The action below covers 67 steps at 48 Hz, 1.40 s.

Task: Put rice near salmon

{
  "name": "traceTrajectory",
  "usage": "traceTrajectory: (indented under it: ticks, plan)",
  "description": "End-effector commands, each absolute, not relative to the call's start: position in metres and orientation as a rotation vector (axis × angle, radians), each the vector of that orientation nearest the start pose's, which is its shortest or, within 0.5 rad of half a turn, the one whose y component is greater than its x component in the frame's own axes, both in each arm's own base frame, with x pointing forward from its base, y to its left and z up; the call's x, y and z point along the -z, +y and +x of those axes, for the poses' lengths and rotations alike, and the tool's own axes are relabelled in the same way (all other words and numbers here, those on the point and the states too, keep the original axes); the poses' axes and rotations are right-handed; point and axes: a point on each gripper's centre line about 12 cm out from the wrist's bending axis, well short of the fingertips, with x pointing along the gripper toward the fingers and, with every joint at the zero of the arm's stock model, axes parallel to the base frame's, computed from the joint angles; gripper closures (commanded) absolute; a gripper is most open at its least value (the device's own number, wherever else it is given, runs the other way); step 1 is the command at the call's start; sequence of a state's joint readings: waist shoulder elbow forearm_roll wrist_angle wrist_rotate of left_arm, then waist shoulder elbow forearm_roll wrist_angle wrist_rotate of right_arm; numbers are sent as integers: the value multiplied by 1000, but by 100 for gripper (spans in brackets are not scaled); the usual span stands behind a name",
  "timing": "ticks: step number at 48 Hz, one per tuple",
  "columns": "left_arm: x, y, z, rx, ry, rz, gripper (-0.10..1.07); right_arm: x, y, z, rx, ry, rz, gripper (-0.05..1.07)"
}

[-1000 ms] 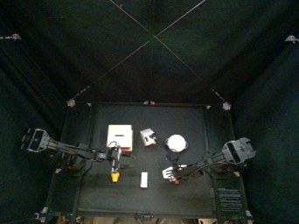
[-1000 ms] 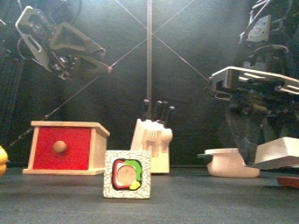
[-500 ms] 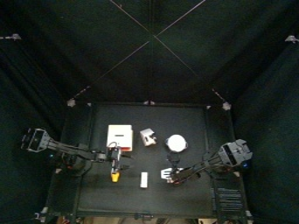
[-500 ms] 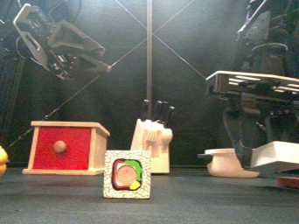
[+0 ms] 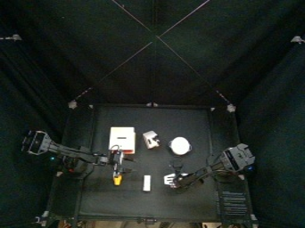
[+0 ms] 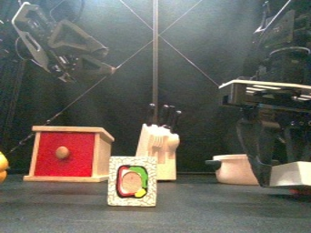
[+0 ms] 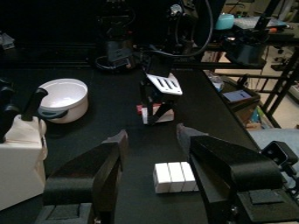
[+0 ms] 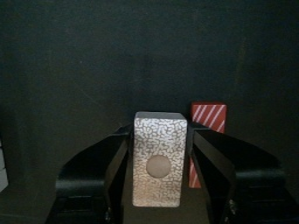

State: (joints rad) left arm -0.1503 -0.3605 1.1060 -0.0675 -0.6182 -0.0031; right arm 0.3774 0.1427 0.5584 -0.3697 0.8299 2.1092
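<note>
My right gripper [image 8: 162, 133] is shut on the rice [image 8: 162, 166], a white speckled block, and holds it low over the table at the front right [image 5: 177, 181]. The salmon [image 8: 211, 117], a narrow red bar, lies on the table just beside the rice. In the left wrist view the rice [image 7: 163, 85] hangs in front of the salmon [image 7: 146, 112]. In the front view the rice [image 6: 292, 173] is close to the table. My left gripper [image 7: 152, 133] is open and empty, resting at the left [image 5: 116, 163].
A white bowl [image 5: 180, 145], a knife block [image 5: 152, 139] and a red box [image 5: 123, 138] stand mid-table. An orange-yellow piece [image 5: 117, 178] and a small white bar [image 5: 146, 183] lie near the front. A sushi-roll block [image 6: 133, 180] stands at the front edge.
My right gripper has come down and a little toward the front with the rice, which now hangs close to the table by the salmon. The left arm has not moved.
</note>
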Motion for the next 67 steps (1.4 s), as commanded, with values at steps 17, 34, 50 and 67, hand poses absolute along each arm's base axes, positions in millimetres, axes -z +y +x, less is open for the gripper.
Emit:
traceTrajectory:
  ticks: [17, 34, 50, 67]
  plan:
    - [-213, -38, 287, 94, 120, -65, 12, -132, 97, 331, 1057, 950, 1060, 9]
    - [-213, -38, 287, 95, 120, -63, 12, -149, 101, 323, 1018, 943, 1022, 9]
    - [-213, -38, 287, 95, 120, -63, 12, -174, 110, 306, 907, 978, 989, 9]
    - [-214, -38, 287, 95, 117, -63, 12, -180, 104, 283, 889, 1030, 989, 9]
